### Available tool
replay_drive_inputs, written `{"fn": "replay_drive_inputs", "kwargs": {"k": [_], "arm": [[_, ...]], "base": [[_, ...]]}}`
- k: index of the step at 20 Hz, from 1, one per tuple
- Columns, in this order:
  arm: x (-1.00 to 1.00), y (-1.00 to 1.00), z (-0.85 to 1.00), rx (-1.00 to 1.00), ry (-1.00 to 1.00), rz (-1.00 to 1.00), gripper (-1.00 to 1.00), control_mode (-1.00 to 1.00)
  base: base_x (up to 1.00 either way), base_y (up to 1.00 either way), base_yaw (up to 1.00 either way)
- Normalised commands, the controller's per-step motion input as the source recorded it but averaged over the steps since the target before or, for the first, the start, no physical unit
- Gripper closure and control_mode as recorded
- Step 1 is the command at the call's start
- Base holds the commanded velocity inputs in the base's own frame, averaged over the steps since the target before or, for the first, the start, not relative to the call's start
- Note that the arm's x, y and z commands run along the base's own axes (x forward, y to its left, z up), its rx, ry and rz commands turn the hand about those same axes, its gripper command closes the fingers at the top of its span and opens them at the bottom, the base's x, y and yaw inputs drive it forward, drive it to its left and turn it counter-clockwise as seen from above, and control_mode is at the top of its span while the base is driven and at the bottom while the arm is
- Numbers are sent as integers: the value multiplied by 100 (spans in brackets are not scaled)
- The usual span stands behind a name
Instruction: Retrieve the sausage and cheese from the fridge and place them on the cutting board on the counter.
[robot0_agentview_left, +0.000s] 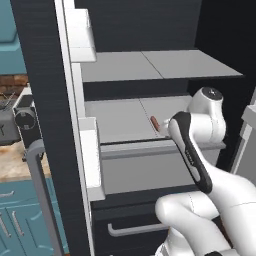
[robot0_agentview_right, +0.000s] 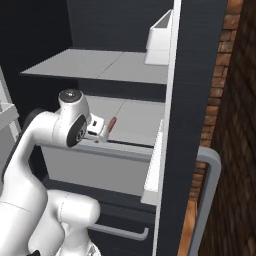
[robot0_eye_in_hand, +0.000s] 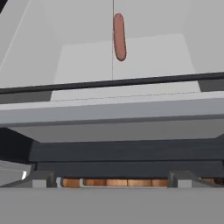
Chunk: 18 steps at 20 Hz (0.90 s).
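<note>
— Inspector: Condition of the fridge?

— Onlooker: Doors stand open. Pale grey shelves are exposed at two levels, with a drawer front and its bar handle below them.

— Inspector: Location of the sausage?

— Onlooker: It lies flat on the middle shelf, alone, near the seam between the two shelf panels. From the left base camera most of its reddish length shows, just beside the arm's wrist. From the right base camera it sits just past the hand.

— Inspector: The gripper?

— Onlooker: Its fingertips are spread fully wide and hold nothing. The hand sits at the front lip of the middle shelf, pointed inward; the sausage lies ahead of it, apart from the fingers, not touched.

— Inspector: Surroundings?

— Onlooker: A white door bin hangs on the right door. Teal cabinets and a strip of beige counter show past the left door; a red brick wall flanks the right.
</note>
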Motion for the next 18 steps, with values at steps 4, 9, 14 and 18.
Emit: {"fn": "replay_drive_inputs", "kwargs": {"k": [4, 9, 14, 18], "arm": [[32, 3, -4, -2, 8, 0, -100, -100], [41, 0, -18, -4, 4, 0, -100, -100], [32, 0, -24, -4, 0, 0, -100, -100], [30, -1, -11, 0, 0, 0, -100, -100]], "base": [[0, 0, 0], [0, 0, 0], [0, 0, 0], [0, 0, 0]]}}
